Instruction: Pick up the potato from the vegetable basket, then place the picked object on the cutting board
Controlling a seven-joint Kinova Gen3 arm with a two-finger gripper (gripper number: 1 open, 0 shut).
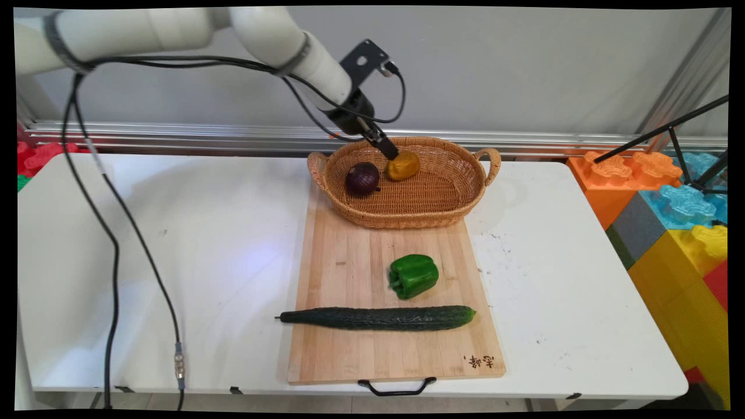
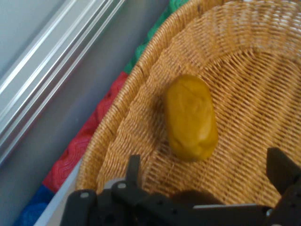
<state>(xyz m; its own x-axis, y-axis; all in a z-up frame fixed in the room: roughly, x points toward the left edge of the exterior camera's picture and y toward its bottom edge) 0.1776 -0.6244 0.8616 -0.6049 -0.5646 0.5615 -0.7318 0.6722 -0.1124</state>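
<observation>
My gripper (image 1: 390, 153) reaches down into the back of a woven basket (image 1: 465, 192), just left of a yellow bell pepper (image 1: 404, 166) that lies on the basket floor. In the hand view the fingers (image 2: 134, 170) stand wide apart, and the yellow pepper (image 2: 190, 118) lies just beyond their tips, not gripped. The gripper (image 2: 207, 172) is open and holds nothing. A dark red onion (image 1: 362, 178) sits in the basket to the pepper's left.
The basket rests on the far end of a wooden cutting board (image 1: 343, 349). A green bell pepper (image 1: 413, 276) and a long cucumber (image 1: 378, 318) lie on the board nearer the front. Colourful foam blocks (image 1: 675, 233) stand right of the table.
</observation>
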